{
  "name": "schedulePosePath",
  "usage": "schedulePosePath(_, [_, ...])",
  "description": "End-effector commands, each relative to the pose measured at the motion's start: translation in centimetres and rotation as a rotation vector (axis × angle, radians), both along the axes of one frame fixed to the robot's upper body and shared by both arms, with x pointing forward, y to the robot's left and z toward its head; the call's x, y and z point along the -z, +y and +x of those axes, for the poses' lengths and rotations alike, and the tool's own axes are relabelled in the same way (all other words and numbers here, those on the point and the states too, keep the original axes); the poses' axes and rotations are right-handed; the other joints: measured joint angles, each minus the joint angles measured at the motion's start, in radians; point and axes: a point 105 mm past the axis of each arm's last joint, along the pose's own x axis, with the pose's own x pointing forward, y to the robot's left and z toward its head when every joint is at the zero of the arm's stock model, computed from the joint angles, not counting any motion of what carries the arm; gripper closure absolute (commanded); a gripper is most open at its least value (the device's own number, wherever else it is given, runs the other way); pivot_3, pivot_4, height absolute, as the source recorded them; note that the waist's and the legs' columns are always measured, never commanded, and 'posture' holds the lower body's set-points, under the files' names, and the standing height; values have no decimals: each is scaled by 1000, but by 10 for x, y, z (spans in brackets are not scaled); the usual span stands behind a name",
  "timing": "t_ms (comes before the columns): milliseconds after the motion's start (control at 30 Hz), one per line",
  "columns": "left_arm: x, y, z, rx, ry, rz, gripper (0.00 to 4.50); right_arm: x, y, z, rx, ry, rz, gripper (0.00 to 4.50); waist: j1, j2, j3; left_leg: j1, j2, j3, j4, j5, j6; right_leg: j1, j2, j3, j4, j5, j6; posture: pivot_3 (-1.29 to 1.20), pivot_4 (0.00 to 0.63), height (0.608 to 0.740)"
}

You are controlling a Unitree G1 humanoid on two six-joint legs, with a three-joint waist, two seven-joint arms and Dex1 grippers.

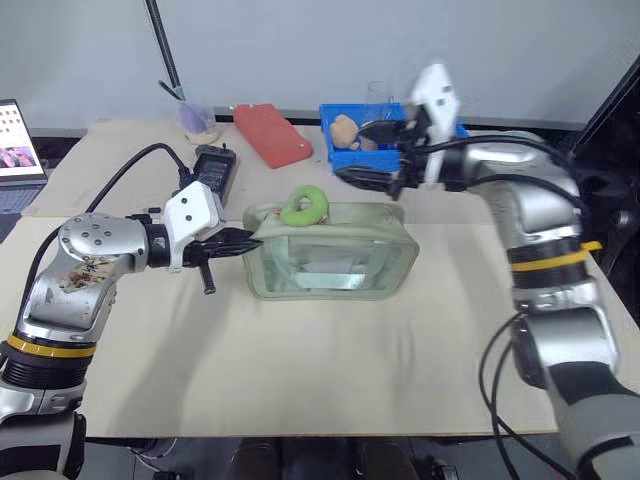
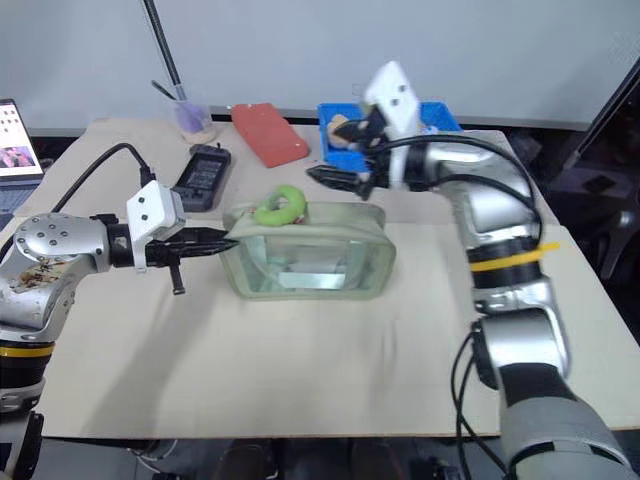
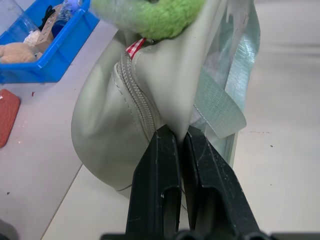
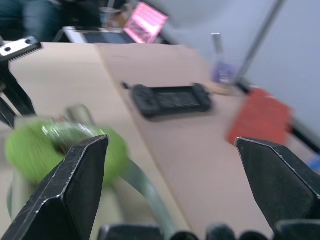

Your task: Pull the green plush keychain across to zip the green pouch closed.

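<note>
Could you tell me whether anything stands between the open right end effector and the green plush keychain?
Nothing visible does. The right end effector hangs open above the table, apart from the green plush keychain, which lies exposed on top of the green pouch. The blue tray sits behind.

A robotics lab or test room, by the look of it: a plain work table point(image 1: 330, 380) covered in beige sheeting stands against a bare grey wall point(image 1: 300, 50). A laptop point(image 1: 15, 150) sits open at one edge, with a blue parts tray point(image 1: 330, 150) and a black handheld console point(image 1: 213, 170) further along.
</note>
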Motion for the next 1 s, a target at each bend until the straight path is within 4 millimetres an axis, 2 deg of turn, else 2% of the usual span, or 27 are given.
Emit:
schedulePosePath(33, [-7, -1, -1, 11, -35, 14, 4500, 1, 11, 0, -9, 11, -20, 19, 6, 0, 0, -1, 0, 0, 0, 0, 0, 0, 0, 0, -1, 0, 0, 0, 150, 740])
schedulePosePath(133, [-6, -1, -2, 7, -35, 16, 4500, 21, 18, 1, -24, 47, -67, 19, 5, 0, 0, -1, 0, 0, 0, 0, 0, 0, 0, 0, -1, 0, 0, 0, 150, 740])
schedulePosePath(267, [-5, 1, -3, -2, -33, 21, 4500, 29, 18, -1, -44, 93, -85, 19, 5, 0, 0, -1, 0, 0, 0, 0, 0, -1, 0, -1, 1, 0, 0, 0, 150, 740])
schedulePosePath(433, [-4, 3, -3, -8, -31, 23, 4500, 28, 19, -5, -71, 94, -79, 1484, 5, 0, 0, 0, 0, 0, 0, 0, 0, -1, 0, -1, 1, 0, 0, 0, 150, 740])
schedulePosePath(700, [-4, 2, -1, -7, -35, 26, 4500, 23, 14, -11, -96, 93, -60, 4293, 5, 0, 0, 0, 0, 0, 0, 0, 0, -1, 0, -1, 1, 0, 0, 0, 150, 740])
schedulePosePath(733, [-4, 2, 0, -6, -34, 26, 4500, 20, 12, -11, -92, 92, -49, 4480, 5, 0, 0, 0, 0, 0, 0, 0, 0, -1, 0, -1, 1, 0, 0, 0, 150, 740])
schedulePosePath(867, [-3, 2, 1, -4, -32, 28, 4500, 5, -3, -9, -33, 58, -18, 4480, 6, 0, 0, 0, 0, 0, 0, 0, 0, -1, 0, -1, 1, 0, 0, 0, 150, 740])
schedulePosePath(1000, [-4, 4, 3, -10, -38, 31, 4500, -14, -30, -8, 58, -20, -4, 4480, 6, 0, 0, -1, 0, 0, 0, 0, 0, -1, 0, -1, 0, 0, 0, 0, 150, 740])
